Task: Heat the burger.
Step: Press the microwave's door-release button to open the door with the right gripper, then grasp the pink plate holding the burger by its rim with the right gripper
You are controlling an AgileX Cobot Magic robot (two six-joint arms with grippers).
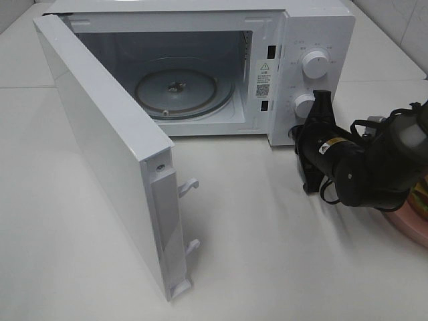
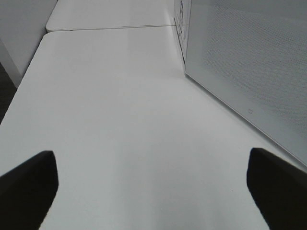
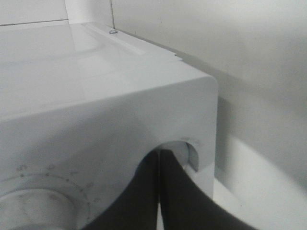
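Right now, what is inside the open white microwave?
Inside the white microwave only a round glass turntable shows, nothing on it. The open white door covers the cavity's left floor corner.

L: my left gripper [image 2: 153, 191] spread wide, fingertips [image 2: 29, 189] in the wrist frame's lower corners | R: my right arm [image 1: 374, 167] bent at the high view's right edge, right gripper [image 1: 299, 134] pressed closed
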